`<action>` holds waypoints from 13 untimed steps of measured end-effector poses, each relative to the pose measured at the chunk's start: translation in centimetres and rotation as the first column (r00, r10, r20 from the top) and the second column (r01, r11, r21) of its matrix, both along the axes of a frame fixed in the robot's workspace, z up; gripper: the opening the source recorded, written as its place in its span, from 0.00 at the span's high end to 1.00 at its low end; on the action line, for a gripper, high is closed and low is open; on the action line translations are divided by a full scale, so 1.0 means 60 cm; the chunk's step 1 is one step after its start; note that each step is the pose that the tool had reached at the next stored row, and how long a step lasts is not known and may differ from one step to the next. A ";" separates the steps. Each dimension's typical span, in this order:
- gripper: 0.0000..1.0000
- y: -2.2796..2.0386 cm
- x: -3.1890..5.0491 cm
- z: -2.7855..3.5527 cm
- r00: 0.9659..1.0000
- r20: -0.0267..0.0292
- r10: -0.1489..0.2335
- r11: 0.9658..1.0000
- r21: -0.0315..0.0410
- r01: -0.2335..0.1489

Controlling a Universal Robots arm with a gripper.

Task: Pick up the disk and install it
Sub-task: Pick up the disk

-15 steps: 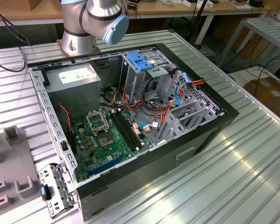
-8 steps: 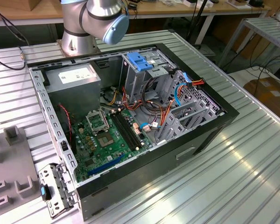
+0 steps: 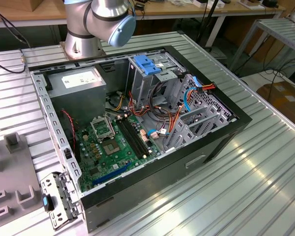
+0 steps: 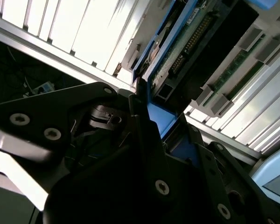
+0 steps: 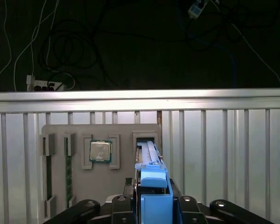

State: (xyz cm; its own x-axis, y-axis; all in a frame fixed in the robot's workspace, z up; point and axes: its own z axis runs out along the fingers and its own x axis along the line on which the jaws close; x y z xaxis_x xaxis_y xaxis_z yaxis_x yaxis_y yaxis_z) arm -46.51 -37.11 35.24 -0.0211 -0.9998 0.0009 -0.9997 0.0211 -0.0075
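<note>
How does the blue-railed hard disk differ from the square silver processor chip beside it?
The blue-railed hard disk stands on edge in its slot; the square silver processor chip lies flat. The disk is long and blue-edged, the chip square and silvery. Both sit in the grey holder plate.

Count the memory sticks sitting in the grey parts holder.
2. One memory stick stands in the slot beside the processor chip. The other memory stick is in the outermost slot of the grey holder, farthest from the disk. None looks hidden.
</note>
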 end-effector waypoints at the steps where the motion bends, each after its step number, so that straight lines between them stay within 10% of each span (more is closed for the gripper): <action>1: 0.63 0.0000 0.000 0.000 1.000 0.000 0.000 1.000 0.000 0.000; 13: 0.63 0.0000 0.000 0.008 1.000 0.000 0.000 1.000 0.000 0.000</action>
